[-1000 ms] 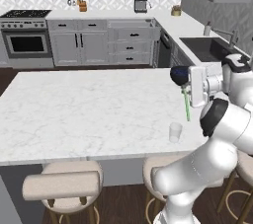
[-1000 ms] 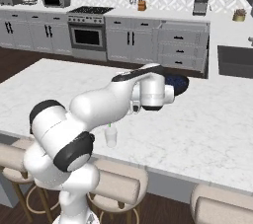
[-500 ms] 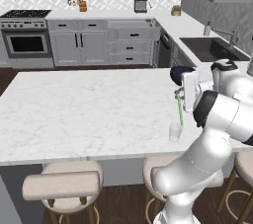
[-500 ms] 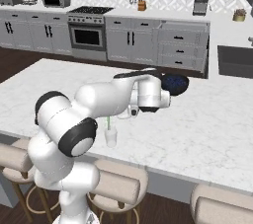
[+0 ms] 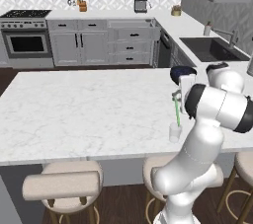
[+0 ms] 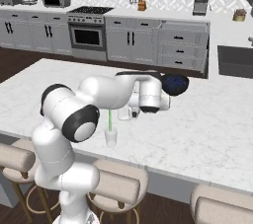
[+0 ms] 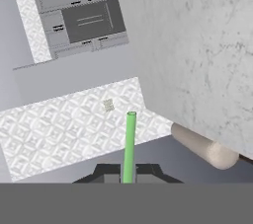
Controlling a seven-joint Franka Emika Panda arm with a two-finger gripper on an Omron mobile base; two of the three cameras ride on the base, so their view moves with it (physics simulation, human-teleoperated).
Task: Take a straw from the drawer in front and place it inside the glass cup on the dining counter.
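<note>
A: Any brand or writing readable?
B: None. The dining counter (image 5: 89, 109) spans both base views, stools (image 5: 62, 183) along its near edge.
A: And the cup?
B: The glass cup (image 5: 175, 132) stands near that edge, the straw (image 5: 177, 111) upright, its lower end at the cup's rim.
A: The gripper (image 7: 128, 171)?
B: Pinched tight on the straw; the hand view shows that grip.

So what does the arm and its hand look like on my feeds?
The arm is glossy white, built of rounded tube segments with dark bands at the joints. The hand ends in two small dark fingertips. No cables or markings show.
</note>
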